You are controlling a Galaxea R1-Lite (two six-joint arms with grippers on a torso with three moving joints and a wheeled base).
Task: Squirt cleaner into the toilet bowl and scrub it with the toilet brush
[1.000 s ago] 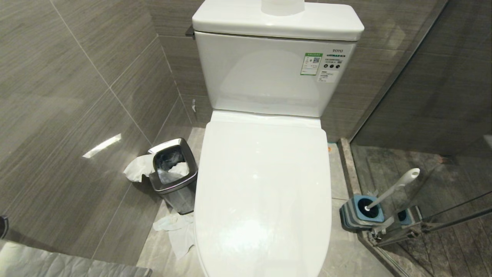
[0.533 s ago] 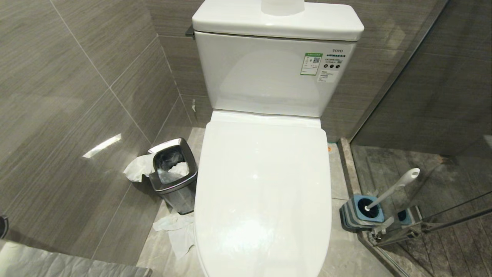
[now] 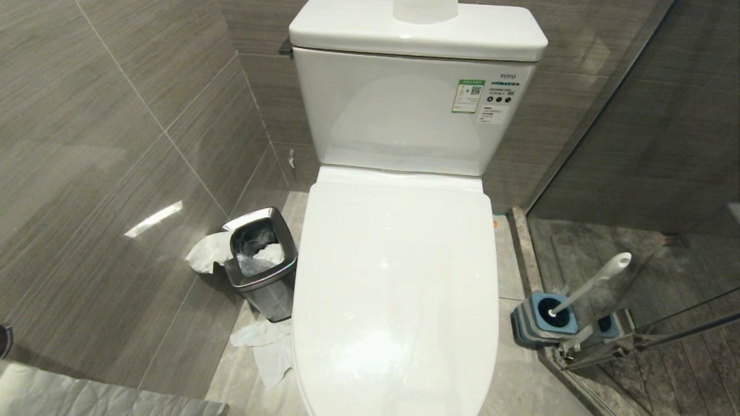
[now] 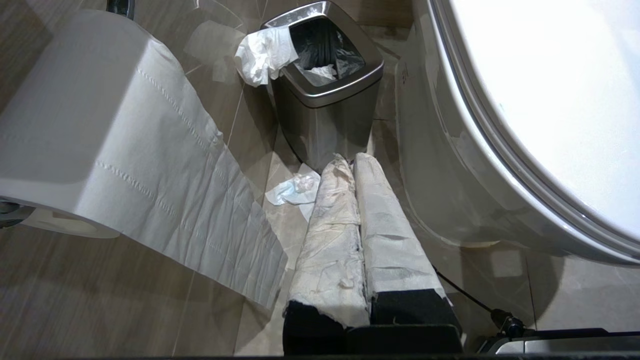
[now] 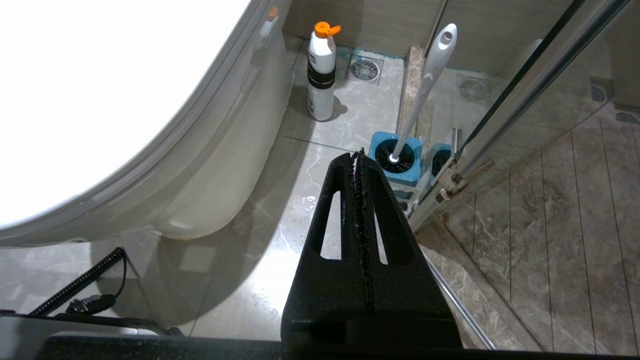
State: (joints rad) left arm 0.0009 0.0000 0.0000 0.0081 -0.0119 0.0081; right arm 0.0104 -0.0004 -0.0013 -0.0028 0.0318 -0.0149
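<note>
Both my left gripper (image 4: 350, 162) and right gripper (image 5: 357, 156) hang pressed together and empty beside the lid-down toilet (image 3: 396, 289), the toilet brush (image 5: 425, 85) standing in its blue holder (image 5: 397, 167) right of it.

One toilet (image 3: 399, 277), lid closed. One steel bin (image 3: 260, 263). One toilet brush (image 3: 589, 283) in one blue holder (image 3: 540, 318). One white bottle (image 5: 321, 75) with an orange cap. One toilet-paper roll (image 4: 75, 125). Two floor drains (image 5: 366, 69). Two pincers: left (image 4: 356, 165), right (image 5: 358, 156). Loose tissue pieces (image 3: 269, 346): several on the floor.
</note>
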